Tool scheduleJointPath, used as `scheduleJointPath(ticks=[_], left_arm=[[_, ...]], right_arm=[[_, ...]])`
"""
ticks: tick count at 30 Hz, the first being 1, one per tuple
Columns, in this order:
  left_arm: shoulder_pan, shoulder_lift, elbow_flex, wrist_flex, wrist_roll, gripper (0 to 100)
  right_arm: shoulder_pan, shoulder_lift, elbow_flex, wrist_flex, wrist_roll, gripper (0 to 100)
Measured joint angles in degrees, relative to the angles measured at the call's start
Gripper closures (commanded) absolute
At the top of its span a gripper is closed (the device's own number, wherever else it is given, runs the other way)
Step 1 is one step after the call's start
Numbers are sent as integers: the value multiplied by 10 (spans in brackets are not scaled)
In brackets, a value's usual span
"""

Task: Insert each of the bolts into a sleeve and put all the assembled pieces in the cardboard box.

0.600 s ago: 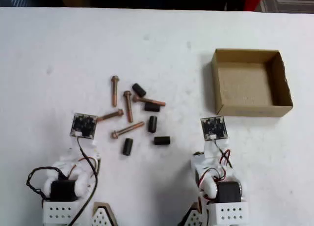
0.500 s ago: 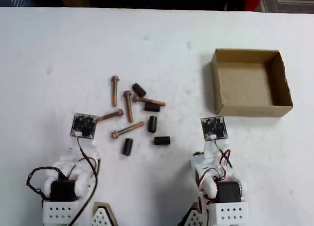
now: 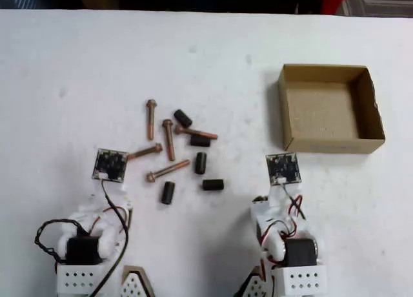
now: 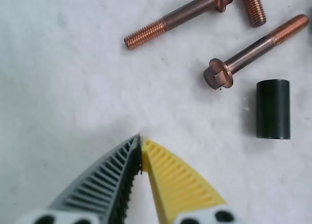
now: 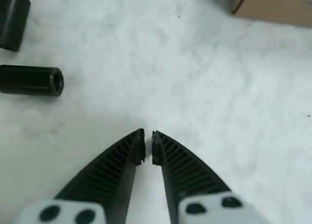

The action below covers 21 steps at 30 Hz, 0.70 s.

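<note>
The left hand (image 4: 141, 139) is kept together and empty near the counter's (image 3: 64, 51) front edge. The bolts (image 3: 169, 140) and sleeves (image 3: 201, 162) lie unmoved mid-counter, so no assembly is judged begun. The right hand (image 5: 147, 136), nearly together and empty, has been nudged slightly. Open counter is left before the empty cardboard box (image 3: 329, 144) by the right edge.

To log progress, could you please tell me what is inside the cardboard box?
Inside the cardboard box I see bare brown floor, with nothing lying on it; the near wall may hide a thin strip.
</note>
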<state>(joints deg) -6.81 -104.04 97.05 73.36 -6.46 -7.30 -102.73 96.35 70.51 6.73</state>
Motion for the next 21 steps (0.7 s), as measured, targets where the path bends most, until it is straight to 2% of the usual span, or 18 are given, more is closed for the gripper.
scheduleJointPath(ticks=[4, 18, 21], left_arm=[[0, 0, 0, 0, 0, 976], [0, 0, 0, 0, -2, 974], [0, 0, 0, 0, -2, 974]], right_arm=[[-25, 0, 0, -7, 0, 981], [-33, 0, 0, -27, 0, 981], [-33, 0, 0, -52, 42, 981]])
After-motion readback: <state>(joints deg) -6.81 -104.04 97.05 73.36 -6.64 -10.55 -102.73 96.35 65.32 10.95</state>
